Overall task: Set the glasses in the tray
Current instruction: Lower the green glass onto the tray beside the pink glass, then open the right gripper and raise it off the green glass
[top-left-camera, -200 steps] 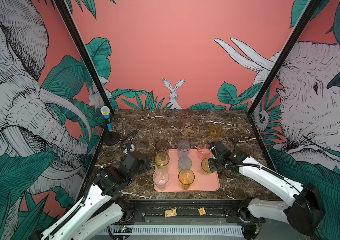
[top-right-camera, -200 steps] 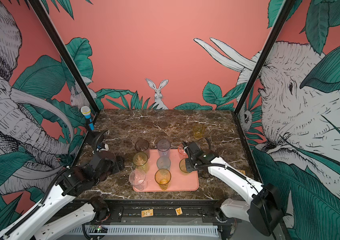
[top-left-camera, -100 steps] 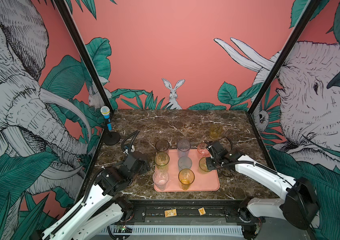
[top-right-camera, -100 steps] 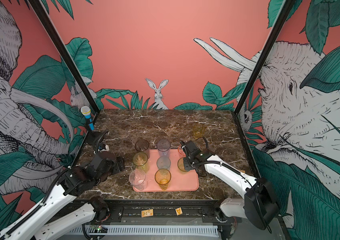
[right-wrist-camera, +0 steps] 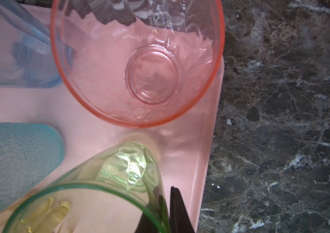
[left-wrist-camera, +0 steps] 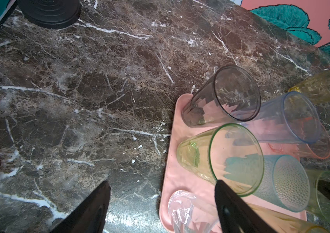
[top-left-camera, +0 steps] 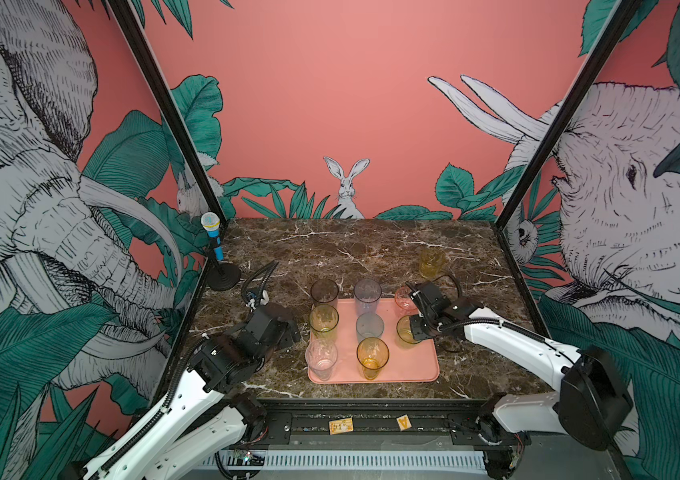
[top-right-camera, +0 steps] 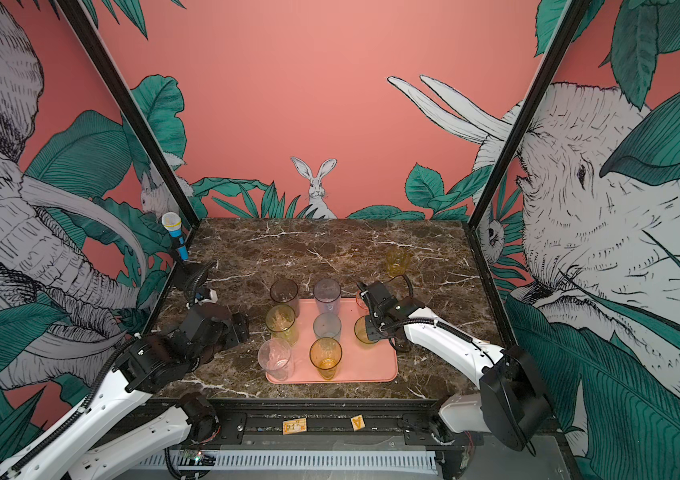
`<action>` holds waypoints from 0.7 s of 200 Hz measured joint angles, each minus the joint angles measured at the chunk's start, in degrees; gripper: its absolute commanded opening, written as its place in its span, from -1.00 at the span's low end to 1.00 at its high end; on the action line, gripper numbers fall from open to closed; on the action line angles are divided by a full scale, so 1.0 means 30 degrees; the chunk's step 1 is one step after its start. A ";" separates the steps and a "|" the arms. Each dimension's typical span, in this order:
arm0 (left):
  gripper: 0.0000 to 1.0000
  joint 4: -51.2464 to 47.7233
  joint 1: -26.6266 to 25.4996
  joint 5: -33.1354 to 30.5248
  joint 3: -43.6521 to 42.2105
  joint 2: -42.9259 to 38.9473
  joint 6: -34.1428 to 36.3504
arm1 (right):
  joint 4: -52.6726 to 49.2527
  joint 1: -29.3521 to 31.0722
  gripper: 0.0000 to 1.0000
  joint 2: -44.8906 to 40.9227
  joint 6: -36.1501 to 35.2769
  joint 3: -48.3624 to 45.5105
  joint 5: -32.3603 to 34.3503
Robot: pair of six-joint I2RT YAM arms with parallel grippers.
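Counting eight glasses (top-left-camera: 369, 326) on the tray (top-left-camera: 421, 365), with the short yellow-green glass (right-wrist-camera: 107, 171) at its right edge clamped by the rim in the right end effector (right-wrist-camera: 166, 199) and the left end effector (left-wrist-camera: 162, 183) apart and empty, one short amber glass (top-left-camera: 431, 262) remains on the tabletop (top-left-camera: 330, 249).

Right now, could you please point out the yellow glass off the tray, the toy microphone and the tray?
yellow glass (top-left-camera: 431, 262), in a top view, on its side wall.
toy microphone (top-left-camera: 210, 220), in a top view, on its round head.
tray (top-left-camera: 413, 365), in a top view, on its bare floor.
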 measured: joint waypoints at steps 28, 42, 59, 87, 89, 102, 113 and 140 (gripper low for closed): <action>0.66 -0.0007 0.0000 0.0000 -0.0087 0.0000 -0.0058 | 0.0058 0.0000 -0.99 0.0226 -0.0007 0.0000 0.0015; 0.66 -0.0015 0.0000 0.0007 -0.0117 0.0000 -0.0066 | 0.0058 0.0000 -0.85 0.0328 -0.0007 0.0000 0.0044; 0.66 -0.0022 0.0000 0.0007 -0.0117 0.0000 -0.0080 | 0.0058 0.0000 -0.70 0.0444 -0.0015 0.0000 0.0066; 0.66 -0.0022 0.0000 0.0000 -0.0117 -0.0051 -0.0080 | 0.0073 0.0000 -0.53 0.0503 -0.0058 0.0000 0.0073; 0.66 -0.0022 0.0000 0.0000 -0.0117 -0.0051 -0.0080 | 0.0073 0.0000 -0.52 0.0503 -0.0066 0.0000 0.0073; 0.66 -0.0029 0.0000 0.0000 -0.0117 -0.0080 -0.0080 | 0.0066 0.0000 -0.43 0.0503 -0.0051 0.0000 0.0066; 0.66 -0.0036 0.0000 0.0000 -0.0117 -0.0087 -0.0080 | 0.0066 0.0000 -0.38 0.0503 -0.0051 0.0007 0.0058; 0.66 -0.0073 0.0000 -0.0007 -0.0117 -0.0102 -0.0080 | -0.0066 0.0000 -0.29 0.0503 -0.0058 0.0102 0.0058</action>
